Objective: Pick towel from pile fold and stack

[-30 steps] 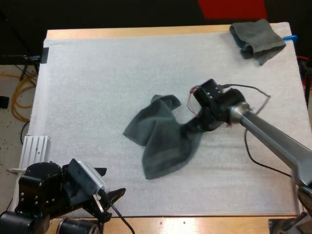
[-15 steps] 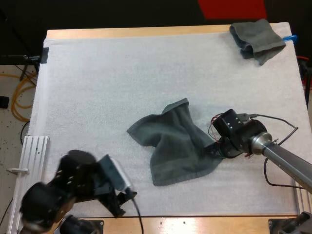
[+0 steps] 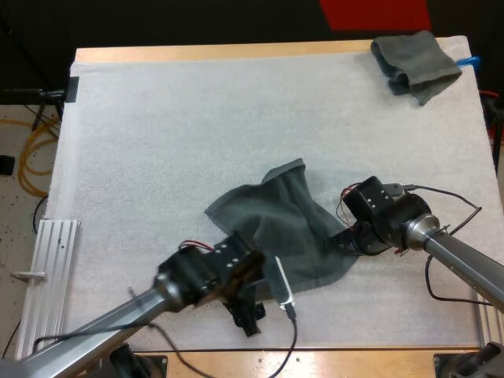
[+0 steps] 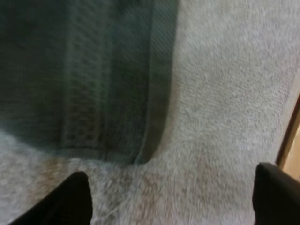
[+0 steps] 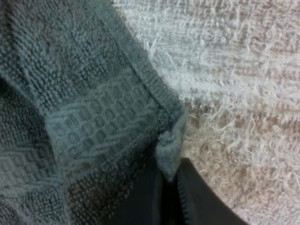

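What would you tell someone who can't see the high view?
A crumpled dark towel lies in the middle of the white mat, its right corner pinched by the right gripper. The left gripper hovers at its near edge. A second towel sits at the mat's far right corner.

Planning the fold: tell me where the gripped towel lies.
In the high view the dark grey-green towel lies mid-mat, its right corner pinched by the right gripper, the left gripper open by its near edge.

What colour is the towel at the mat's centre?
The towel is dark grey-green, clearest in the high view.
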Tool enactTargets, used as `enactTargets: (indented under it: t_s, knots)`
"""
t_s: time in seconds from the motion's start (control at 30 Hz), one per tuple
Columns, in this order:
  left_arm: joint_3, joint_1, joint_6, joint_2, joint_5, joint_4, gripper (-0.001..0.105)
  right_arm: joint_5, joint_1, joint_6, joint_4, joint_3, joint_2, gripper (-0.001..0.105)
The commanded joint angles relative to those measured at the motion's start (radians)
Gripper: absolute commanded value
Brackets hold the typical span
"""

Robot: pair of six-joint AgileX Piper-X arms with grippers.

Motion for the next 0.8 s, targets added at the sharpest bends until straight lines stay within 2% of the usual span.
enactTargets:
  t_s: [0.0, 0.17, 0.47, 0.77]
  knots:
    - [-0.002, -0.011, -0.032, 0.029, -0.028, -0.025, 0.068, -0.009, 0.001, 0.004, 0.009, -0.001, -0.013, 0.000]
    - [-0.005, -0.008, -0.112, 0.160, -0.074, -0.083, 0.068, -0.009, 0.001, 0.004, 0.009, -0.001, -0.013, 0.000]
    - [-0.004, -0.008, -0.136, 0.295, -0.074, -0.141, 0.068, -0.009, 0.001, 0.001, 0.017, -0.001, -0.013, 0.000]
    - [-0.004, -0.008, -0.136, 0.333, -0.057, -0.160, 0.066, -0.009, 0.001, 0.001, 0.024, -0.001, -0.013, 0.000]
